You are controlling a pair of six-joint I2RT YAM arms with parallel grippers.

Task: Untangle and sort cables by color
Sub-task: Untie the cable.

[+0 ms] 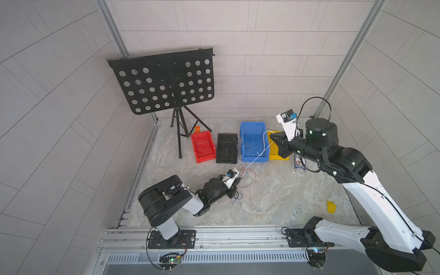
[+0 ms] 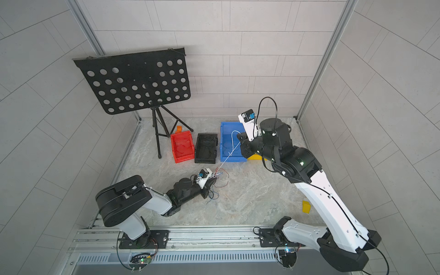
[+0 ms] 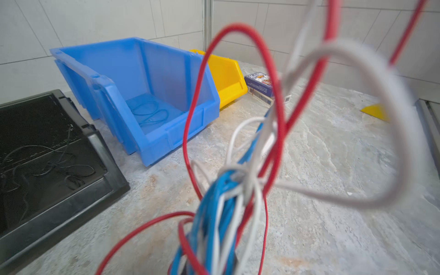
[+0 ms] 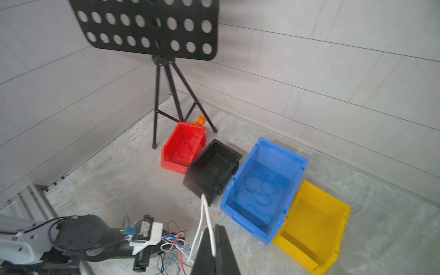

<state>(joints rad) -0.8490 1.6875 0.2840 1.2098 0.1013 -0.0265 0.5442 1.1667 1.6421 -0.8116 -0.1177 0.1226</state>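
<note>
**Both top views.** Just below frame centre, the left tool (image 1: 239, 179) sits low over the table (image 1: 285, 202), clamped on a tangle (image 1: 246, 175) of red, blue and white cables. Right of centre, the right tool (image 4: 214, 232) pinches a white cable (image 4: 202, 209), which stretches straight down to the tangle. Above, from left to right, stand the red bin (image 1: 204, 159), black bin (image 1: 226, 159), blue bin (image 1: 254, 159) and yellow bin (image 1: 273, 156). Blue cables (image 3: 148, 114) lie in the blue bin and black cables (image 3: 47, 166) in the black bin.

Bright, even light, faint shadows. Wall lines (image 1: 47, 119) run straight to the edges of both top views. Close to my left wrist camera the cables (image 3: 214, 202) blur; the bins beyond are fairly sharp.
</note>
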